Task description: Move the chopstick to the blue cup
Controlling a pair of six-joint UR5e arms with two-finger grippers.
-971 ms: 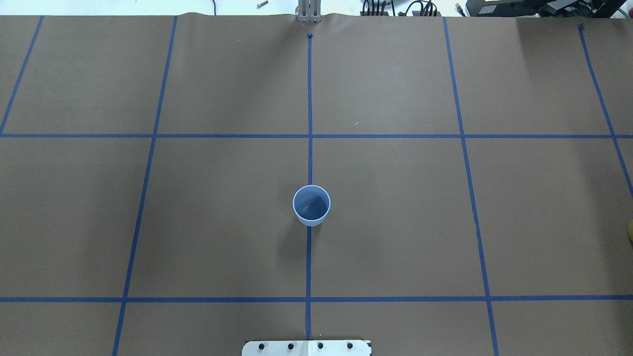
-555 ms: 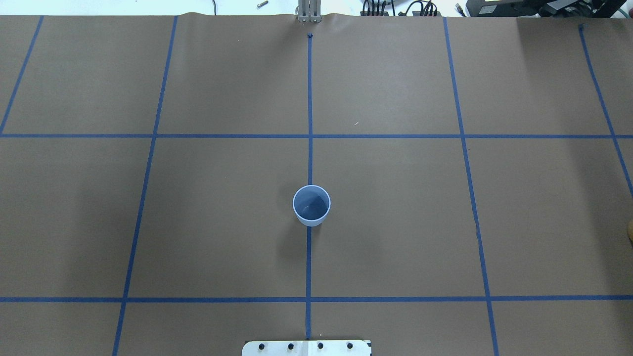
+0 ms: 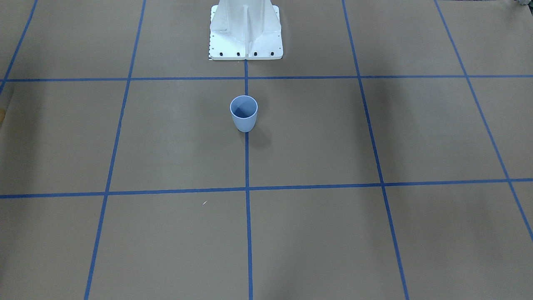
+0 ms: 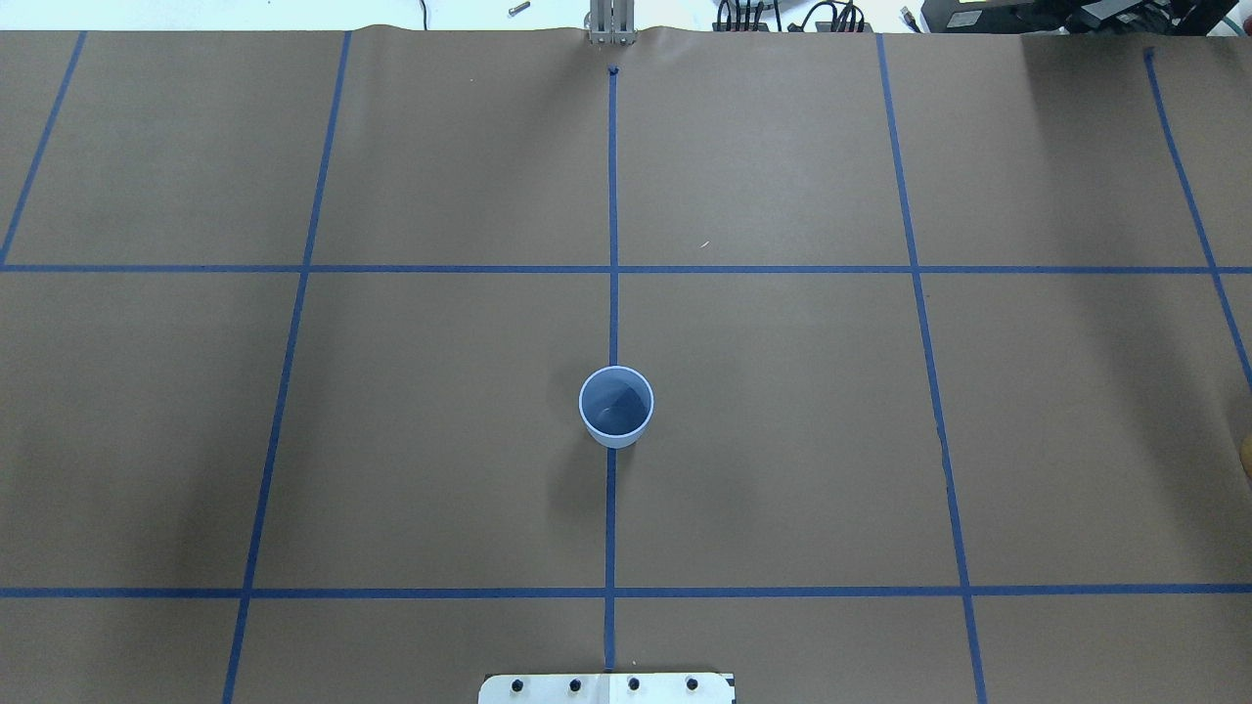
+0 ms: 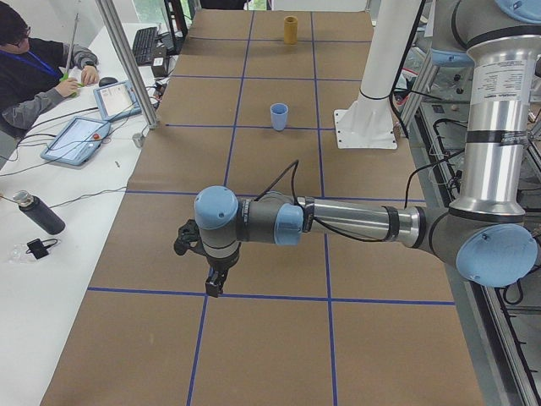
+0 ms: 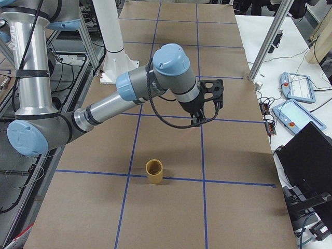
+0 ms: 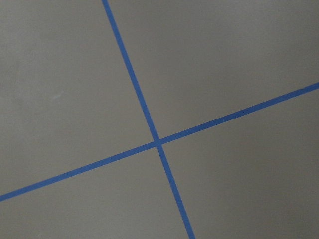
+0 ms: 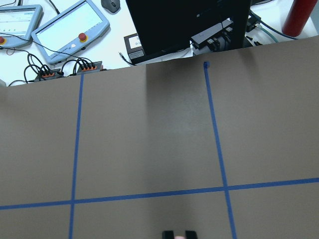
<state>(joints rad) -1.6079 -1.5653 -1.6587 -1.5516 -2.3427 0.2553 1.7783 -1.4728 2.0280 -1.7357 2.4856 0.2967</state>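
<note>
The blue cup (image 4: 616,406) stands upright on the centre tape line, also seen in the front-facing view (image 3: 244,113) and far off in the left view (image 5: 279,116). My right gripper (image 8: 179,235) shows at the bottom edge of its wrist view, its two black fingertips (image 8: 168,234) close together with a pale pink bit of the chopstick (image 8: 178,237) between them. In the right view that gripper (image 6: 201,115) hangs high over the table, well away from the cup. My left gripper (image 5: 215,284) points down over a tape crossing; whether it is open or shut I cannot tell.
A yellow cup (image 6: 154,171) stands upright near the table's right end, below and nearer than my right gripper. Tablets, cables and a black monitor (image 8: 187,22) lie beyond the far edge. A person (image 5: 38,72) sits at the side table. The robot's white base plate (image 3: 245,50) stands behind the blue cup.
</note>
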